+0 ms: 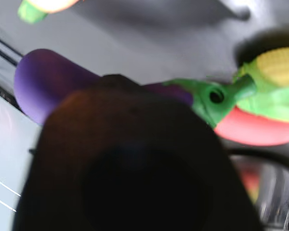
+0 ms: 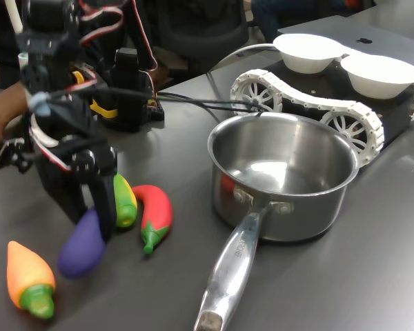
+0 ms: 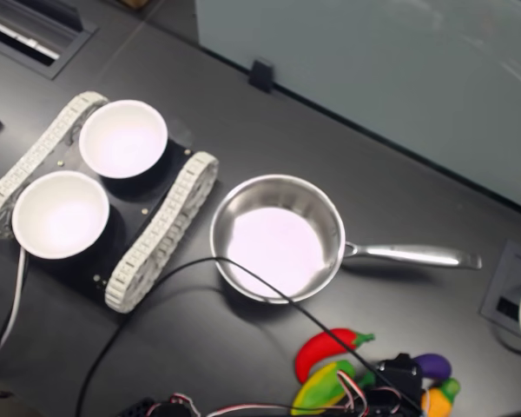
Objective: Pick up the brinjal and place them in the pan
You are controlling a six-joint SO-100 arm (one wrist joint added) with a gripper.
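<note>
Wrist view is mostly filled by a dark, blurred part of my gripper point(image 1: 135, 159), with the purple brinjal point(image 1: 43, 84) lying across behind it and its green stem cap point(image 1: 207, 98) showing past the dark mass. Beyond the cap sits a toy corn cob point(image 1: 279, 67) above a red chilli point(image 1: 260, 130).

From the first exterior view, my gripper point(image 2: 96, 224) hangs down over the toy vegetables on the dark table point(image 2: 372, 276), and its black finger point(image 2: 103, 200) sits against the upper end of the brinjal point(image 2: 83, 245). I think the jaws straddle the brinjal's stem end; they stand only a little open, but I cannot tell whether they grip it or whether it is clear of the table. The brinjal is at about 9 o'clock from the pan point(image 2: 283, 172) and well apart from it. An orange carrot point(image 2: 29, 277) lies at 8 o'clock from the brinjal, and the corn cob point(image 2: 124, 200) and chilli point(image 2: 154, 215) lie at 2 o'clock from it.

Seen in the second exterior view, the pan point(image 3: 278, 239) is empty, handle pointing to 3 o'clock, with two white bowls point(image 3: 122, 139) on a tracked base at 9 o'clock.
</note>
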